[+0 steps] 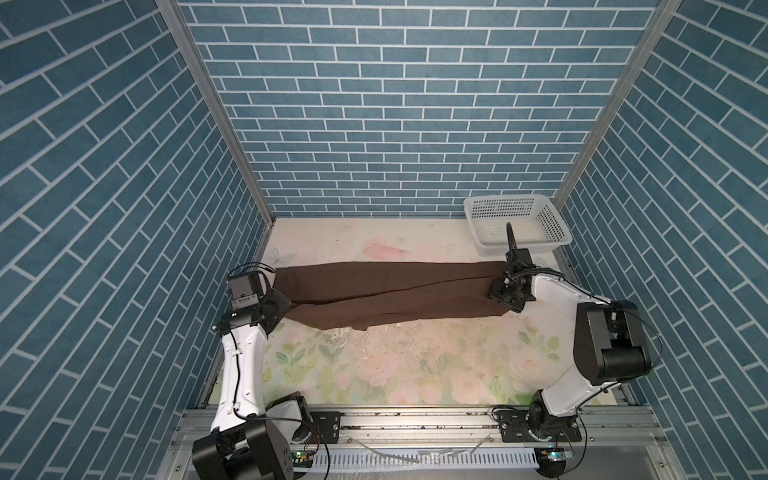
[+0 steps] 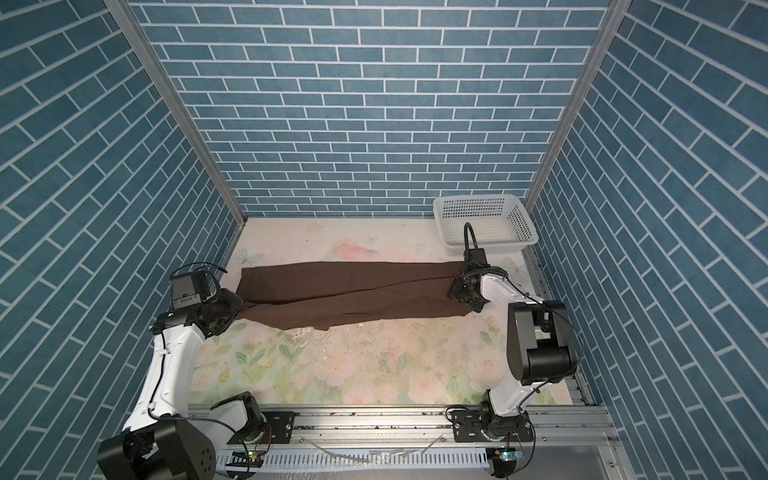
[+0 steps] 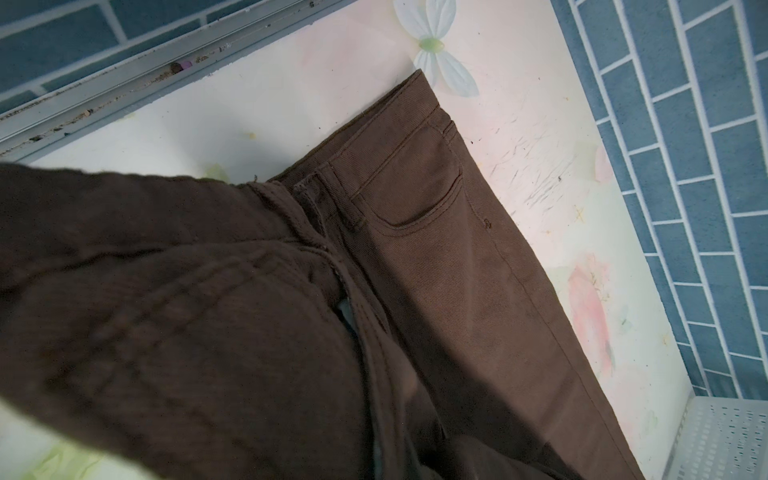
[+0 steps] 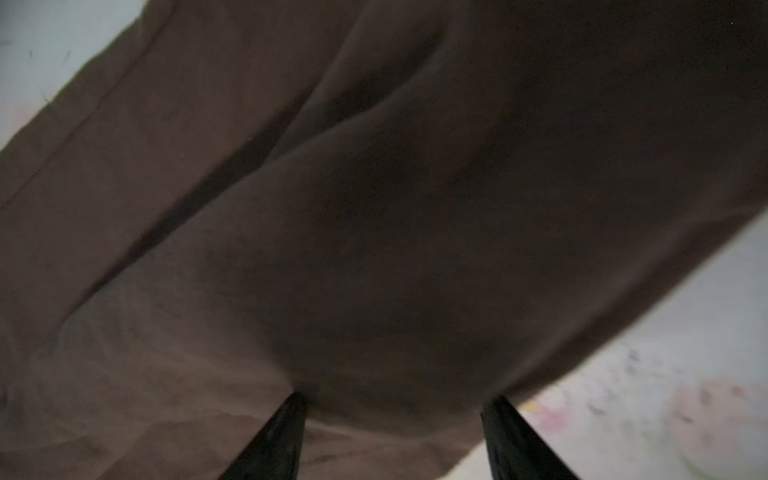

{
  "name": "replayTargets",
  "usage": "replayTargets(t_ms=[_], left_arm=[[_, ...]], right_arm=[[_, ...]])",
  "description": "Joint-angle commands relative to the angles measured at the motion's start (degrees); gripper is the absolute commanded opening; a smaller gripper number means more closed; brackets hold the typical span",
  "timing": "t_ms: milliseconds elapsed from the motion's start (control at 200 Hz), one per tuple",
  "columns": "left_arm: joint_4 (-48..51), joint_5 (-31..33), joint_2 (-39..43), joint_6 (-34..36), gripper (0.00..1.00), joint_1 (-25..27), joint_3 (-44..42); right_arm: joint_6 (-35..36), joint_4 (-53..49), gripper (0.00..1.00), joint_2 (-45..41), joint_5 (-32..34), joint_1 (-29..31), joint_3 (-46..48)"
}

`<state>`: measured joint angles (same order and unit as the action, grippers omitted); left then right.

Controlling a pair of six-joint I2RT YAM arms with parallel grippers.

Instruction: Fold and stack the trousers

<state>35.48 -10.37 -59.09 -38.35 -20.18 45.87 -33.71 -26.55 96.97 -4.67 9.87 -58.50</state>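
Near half of the worktop [image 1: 415, 365] is bare, free sweep there between my left arm [image 1: 243, 353] and right arm [image 1: 555, 291]. The trousers [image 1: 386, 293] span the middle nearly wall to wall, so any pass to the far side goes over the cloth; the far strip behind them is open on the left, but the white basket [image 1: 515, 224] fills the far right corner, just behind my right arm. Side walls [image 1: 124, 249] sit close to both trouser ends, so there's little room outboard of my jaws on either side.

Left gripper [image 1: 286, 308] closed on trousers [image 1: 386, 291] cloth
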Motion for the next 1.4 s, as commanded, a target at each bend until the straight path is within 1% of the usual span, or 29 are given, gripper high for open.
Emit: replayTargets(t_ms=[0,50,75,95,140,170,180,190,195,350,510,580,705,725,865,1010,1095,1190,1245,1295,1310,1330,1355,1385,1390], left_arm=[[-1.4,0.2,0.3,0.2,0.00,-0.3,-1.2],[-1.8,0.2,0.0,0.3,0.00,-0.3,-1.4],[-2.0,0.2,-0.2,0.3,0.00,-0.4,-1.5],[-2.1,0.0,-0.3,0.3,0.00,-0.3,-1.5],[-2.1,-0.1,-0.7,0.5,0.00,-0.3,-1.4],[-2.2,-0.2,-0.8,0.7,0.00,-0.3,-1.4],[-2.2,-0.2,-0.9,0.7,0.00,-0.3,-1.4],[-2.2,-0.3,-0.9,0.7,0.00,-0.3,-1.5],[-2.3,-0.3,-0.9,0.8,0.00,-0.3,-1.5],[-2.4,-0.4,-0.6,0.8,0.00,-0.4,-1.9],[-1.4,0.2,1.2,0.8,0.00,-0.3,-3.1],[-1.2,-0.1,2.5,0.4,0.00,-0.3,-4.4],[0.9,0.5,6.0,0.3,0.00,-0.3,-5.7],[1.4,0.6,6.7,0.4,0.00,-0.3,-7.1],[3.9,2.1,11.1,0.2,0.00,-0.4,-9.8],[5.0,3.9,14.4,-1.5,0.00,-0.4,-13.3],[4.9,4.1,16.0,-2.6,0.00,-0.5,-15.3],[6.4,5.6,18.2,-3.5,0.00,-0.4,-17.1],[7.4,6.4,19.6,-3.9,0.00,-0.5,-18.1],[8.5,6.9,20.9,-4.5,0.00,-0.4,-18.7],[8.7,7.0,21.4,-4.6,0.02,-0.4,-18.9],[9.1,7.0,22.0,-4.8,0.09,-0.5,-19.1],[9.4,7.0,22.2,-5.2,0.20,-0.3,-19.4],[9.5,6.6,24.5,-5.8,0.36,-0.3,-19.9],[9.4,6.5,24.7,-5.9,0.37,-0.3,-20.0]], right_arm=[[-1.6,2.2,0.71,3.8,1.4,0.2,-4.6],[-1.6,3.1,0.64,4.8,2.3,0.1,-5.1],[-1.7,3.8,0.59,4.8,2.7,0.2,-5.1],[-1.7,4.2,0.52,4.7,2.9,0.2,-5.0],[-1.9,4.8,0.32,3.9,3.6,0.1,-5.0],[-1.9,4.7,0.11,3.1,4.2,0.1,-5.0],[-1.9,4.7,0.07,2.8,4.3,0.1,-5.0],[-1.9,4.6,0.01,2.6,4.6,0.1,-5.1],[-1.9,4.6,0.00,2.4,4.7,0.1,-5.1],[-0.2,-0.8,0.00,-3.6,8.8,0.1,-6.3],[-0.3,-10.4,0.00,-12.8,11.3,0.1,-6.8],[-0.2,-16.1,0.00,-16.8,12.6,0.1,-6.9],[-0.5,-25.1,0.00,-24.2,12.3,0.1,-5.9],[-0.6,-26.3,0.00,-25.6,12.0,0.1,-5.5],[-1.8,-35.2,0.00,-35.3,10.4,0.0,-3.6],[-3.0,-45.5,0.00,-44.7,11.4,-0.1,-4.2],[-3.9,-51.0,0.00,-48.6,11.3,-0.1,-5.0],[-4.7,-54.1,0.00,-51.5,11.2,-0.1,-4.9],[-4.6,-53.6,0.00,-52.1,12.7,-0.2,-3.8],[-4.2,-51.2,0.00,-51.2,14.4,-0.3,-2.1],[-3.9,-50.0,0.00,-50.7,14.6,-0.4,-1.6],[-3.4,-48.2,0.00,-49.7,14.8,-0.5,-0.8],[-2.7,-45.6,0.00,-48.0,15.0,-0.8,0.1],[-1.8,-42.3,0.00,-45.7,15.0,-1.3,1.0],[-1.7,-41.7,0.00,-45.2,15.0,-1.4,1.0]])
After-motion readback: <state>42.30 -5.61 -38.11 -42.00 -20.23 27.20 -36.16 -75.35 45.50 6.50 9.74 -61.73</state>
